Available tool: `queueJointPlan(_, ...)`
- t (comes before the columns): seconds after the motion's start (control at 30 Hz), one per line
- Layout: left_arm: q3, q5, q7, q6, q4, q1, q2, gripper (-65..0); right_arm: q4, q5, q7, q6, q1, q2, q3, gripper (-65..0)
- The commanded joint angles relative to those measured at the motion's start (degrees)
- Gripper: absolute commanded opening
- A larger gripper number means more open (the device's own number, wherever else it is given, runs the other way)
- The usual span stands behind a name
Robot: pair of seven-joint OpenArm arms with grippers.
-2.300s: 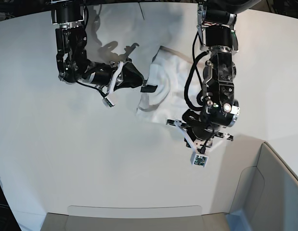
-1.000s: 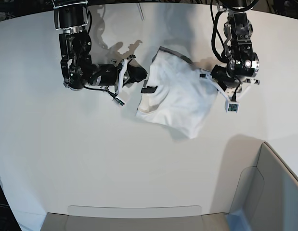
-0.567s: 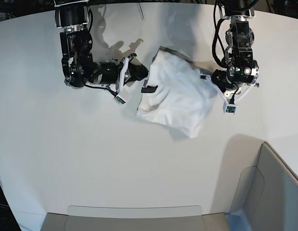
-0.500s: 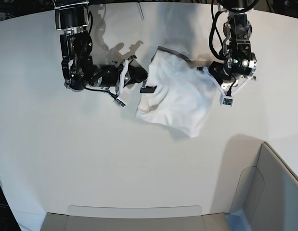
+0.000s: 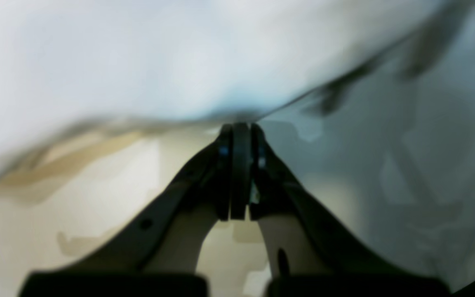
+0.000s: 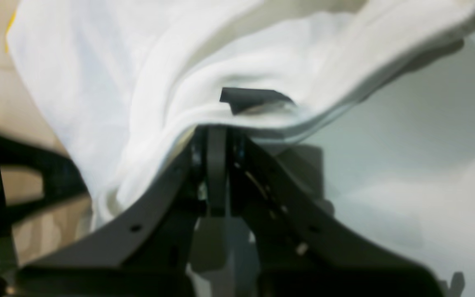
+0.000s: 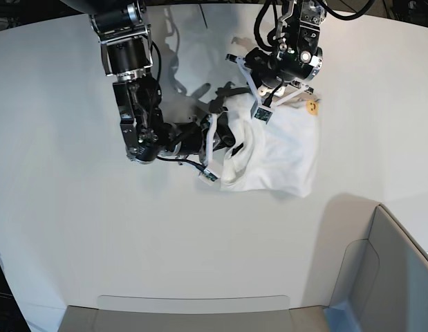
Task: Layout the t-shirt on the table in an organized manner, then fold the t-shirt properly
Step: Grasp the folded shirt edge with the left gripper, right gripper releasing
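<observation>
A: Start wide. The table point(image 7: 75, 228), plain white, fills nearly the whole base view. The t-shirt point(image 7: 283, 152) sits right of centre in the upper half, bunched into a rumpled slab, not spread.

B: Arms?

A: Both are at the cloth. The right gripper point(image 7: 227, 142) comes in from the left of the frame to the shirt's left edge; its wrist view shows the jaws pressed together with white fabric draped over the tips, so I read it as clamped on the t-shirt point(image 6: 146, 103). The left gripper point(image 7: 258, 104) is at the top edge, upper centre. Its jaws are together as well; cloth lies right at the tips in its own blurred view, so probably pinching a hem, though the bite itself is hidden.

B: Step in hand?

A: Laying out, in my judgement. Done well, the two grips should draw apart along one edge until it runs taut, lifting enough for trapped layers to drop free, then lay it down flat. Pulling sideways while it's bunched would only drag the folds.

B: Cloth detail?

A: White, soft, doubled over itself, deep creases near the left. A small orange mark point(image 7: 312, 106) shows at its upper right corner. No lettering visible.
</observation>
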Motion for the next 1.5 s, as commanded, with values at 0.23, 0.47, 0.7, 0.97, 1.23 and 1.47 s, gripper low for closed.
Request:
queueJointPlan(0.23,0.4,0.0,-0.3,0.0,0.5,-5.9,2.8,-65.0,1.4,-1.2,6.9,0.7,4.6,-1.6,0.1,-65.0)
queueJointPlan(0.47,0.5,-0.2,-0.8,0.0,-6.9,-12.8,2.8,-65.0,13.9,-1.2,6.9,0.7,-2.0,1.3,0.2,-65.0)
queueJointPlan(0.7,0.5,-0.1,-2.5,0.0,-14.0,-18.3,2.7,-65.0,23.5,-1.1,6.5,0.7,-10.7,1.5,7.0,-65.0)
queueJointPlan(0.97,0.1,0.1,-4.2,0.1,-16.9,-23.1,2.5,-65.0,26.7,-1.1,6.4,0.7,-15.6,1.3,13.1,-65.0)
queueJointPlan(1.23,0.0,0.1,-5.3,0.4,-19.6,-27.6,1.9,-65.0,27.4,-1.1,6.4,0.7,-17.8,1.7,13.2,-65.0)
queueJointPlan(1.47,0.4,-0.1,4.7,0.0,-4.3,-24.3,0.9,-65.0,27.4,-1.1,6.4,0.7,-17.7,1.4,16.2,-65.0)
